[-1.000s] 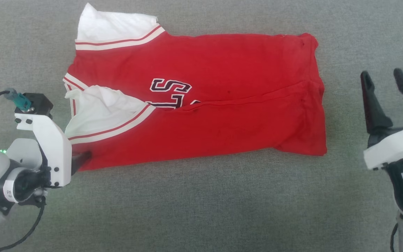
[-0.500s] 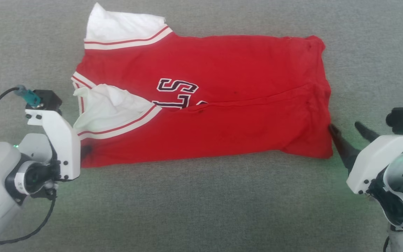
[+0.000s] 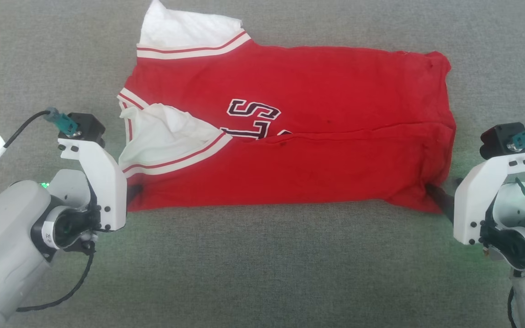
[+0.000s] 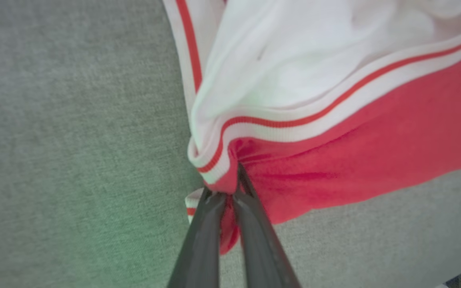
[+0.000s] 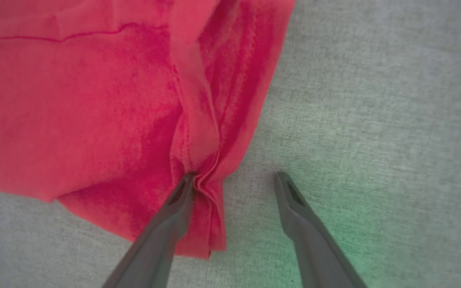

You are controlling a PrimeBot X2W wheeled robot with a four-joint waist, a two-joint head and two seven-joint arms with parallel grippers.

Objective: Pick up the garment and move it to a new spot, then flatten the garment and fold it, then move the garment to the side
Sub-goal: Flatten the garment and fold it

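The garment (image 3: 290,136) is lying spread on the grey surface (image 3: 262,273), red body running crosswise, sleeves at the robot's left end and hem at its right end. The near half is lying folded over the middle, and that fold is covering the lower part of the dark print (image 3: 253,118). One white sleeve (image 3: 185,29) is sticking out at the far left corner of the garment; the other sleeve (image 3: 162,136) is sitting crumpled on top near the left edge, with striped trim (image 3: 176,159) bordering it.

At the near left corner of the garment, the left gripper (image 4: 230,188) is clamping down, fingers together with red cloth and a bit of trim pinched between them. The fabric is bunching into small creases right at the pinch.

Over at the near right corner of the garment, the right gripper (image 5: 234,175) is standing with its fingers apart. One finger (image 5: 166,224) is pressing against the gathered hem, where the layers are puckering; the other finger (image 5: 310,232) is resting on bare surface just beside the garment's edge. The hem's edge is sitting in the gap, not squeezed.
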